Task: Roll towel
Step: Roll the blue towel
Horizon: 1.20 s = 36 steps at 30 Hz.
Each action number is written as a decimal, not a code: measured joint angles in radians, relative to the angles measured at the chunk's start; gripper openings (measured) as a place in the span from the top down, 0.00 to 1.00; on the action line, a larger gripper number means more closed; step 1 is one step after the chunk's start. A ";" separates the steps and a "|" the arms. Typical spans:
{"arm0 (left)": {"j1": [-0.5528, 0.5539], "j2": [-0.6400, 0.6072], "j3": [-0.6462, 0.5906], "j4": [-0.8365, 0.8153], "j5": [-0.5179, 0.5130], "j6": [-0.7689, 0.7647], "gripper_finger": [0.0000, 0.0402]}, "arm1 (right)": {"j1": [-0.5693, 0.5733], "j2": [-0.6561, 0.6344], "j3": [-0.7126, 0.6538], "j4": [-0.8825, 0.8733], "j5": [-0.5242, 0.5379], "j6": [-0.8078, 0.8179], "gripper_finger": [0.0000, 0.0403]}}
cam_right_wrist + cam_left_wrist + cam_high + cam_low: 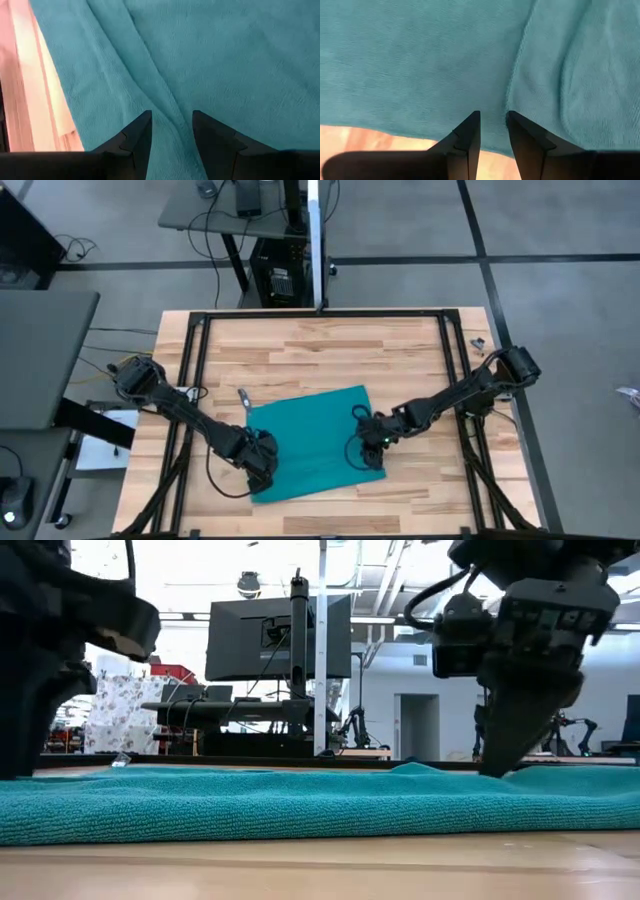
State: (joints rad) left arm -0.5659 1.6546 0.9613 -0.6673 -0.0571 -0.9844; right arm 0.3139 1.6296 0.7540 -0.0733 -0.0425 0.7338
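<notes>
The teal towel (pixel 310 442) lies spread flat on the wooden table, slightly askew. It also shows in the low view (pixel 300 805). My left gripper (pixel 262 470) points down on the towel's near left corner and is part open just above the cloth (pixel 493 131). My right gripper (pixel 372 448) points down on the towel's right edge and is part open over a ridge of cloth (pixel 172 131). In the low view the right gripper (pixel 492 768) meets the towel beside a small raised bump (pixel 415 769). My left gripper holds nothing, its two parted fingers over the towel near the near left corner, where a hem line (pixel 496 116) runs into the gap. The fingers come from above, pointing down. The towel stays flat on the table. My right gripper holds nothing, its two parted fingers over a raised crease (pixel 172 111) of the towel, close to the right edge. The fingers come from above, pointing down. The towel lies on the table, with creases running away from the fingers.
Black frame rails (pixel 192 380) run along the table's left, far and right sides. A small metal object (pixel 243 394) lies just off the towel's far left corner, and a small item (pixel 478 342) lies at the far right. Bare wood (pixel 330 350) lies beyond the towel.
</notes>
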 joint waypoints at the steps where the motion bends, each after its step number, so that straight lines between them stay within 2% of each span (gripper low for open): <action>1: 0.000 -0.006 0.011 0.002 0.000 0.001 0.80 | -0.003 -0.008 0.000 0.000 0.000 -0.002 0.67; 8: -0.014 -0.043 0.060 0.124 -0.001 0.064 0.81 | 0.020 -0.089 0.001 0.000 0.000 -0.049 0.67; 13: -0.024 -0.032 0.033 0.168 -0.002 -0.001 0.80 | 0.029 -0.093 0.001 -0.001 0.002 -0.057 0.67; 16: -0.023 -0.032 0.001 0.197 -0.002 -0.055 0.76 | 0.034 -0.089 0.001 -0.005 0.002 -0.056 0.67; 20: -0.024 -0.032 -0.002 0.232 -0.002 -0.044 0.68 | 0.033 -0.088 0.001 -0.002 0.004 -0.057 0.67; 25: -0.024 0.004 -0.002 0.216 -0.005 -0.024 0.63 | 0.033 -0.087 0.001 -0.004 0.014 -0.062 0.67; 36: -0.034 0.054 -0.002 0.210 0.027 -0.023 0.63 | 0.033 -0.086 0.001 -0.004 0.022 -0.078 0.67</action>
State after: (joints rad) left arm -0.6003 1.7086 0.9595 -0.4575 -0.0300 -1.0070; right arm 0.3470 1.5433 0.7551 -0.0772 -0.0204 0.6559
